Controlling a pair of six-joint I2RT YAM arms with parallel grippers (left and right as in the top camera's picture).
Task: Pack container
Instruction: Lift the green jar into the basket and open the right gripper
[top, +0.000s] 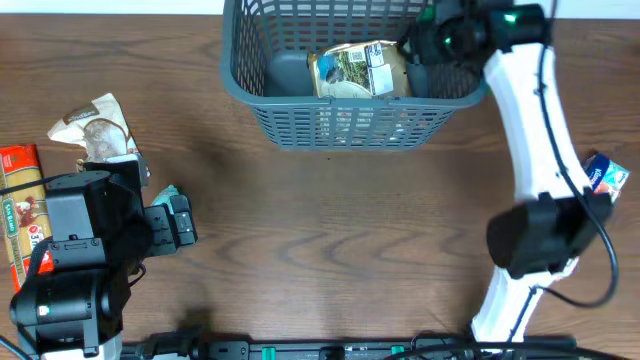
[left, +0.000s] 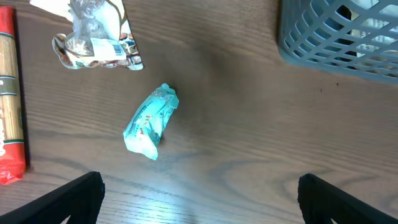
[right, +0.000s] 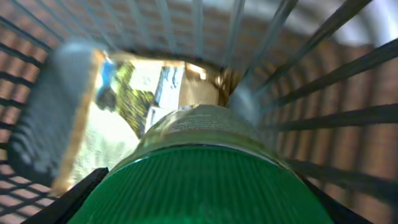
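Grey slotted plastic, the container (top: 350, 125) sits at the top centre of the overhead frame, mouth up, its long axis running left to right. A tan pouch (top: 358, 70) lies flat inside. The right gripper (top: 440, 40) is in its upper right corner, clamped on a green-lidded jar (right: 199, 180), with lattice walls close around. At lower left, the left gripper (left: 199, 199) hangs with fingers wide apart over a teal packet (left: 152, 121). A spaghetti pack (top: 22, 210) and a clear bag (top: 95, 125) lie nearby, and a blue packet (top: 605, 175) lies at the right edge.
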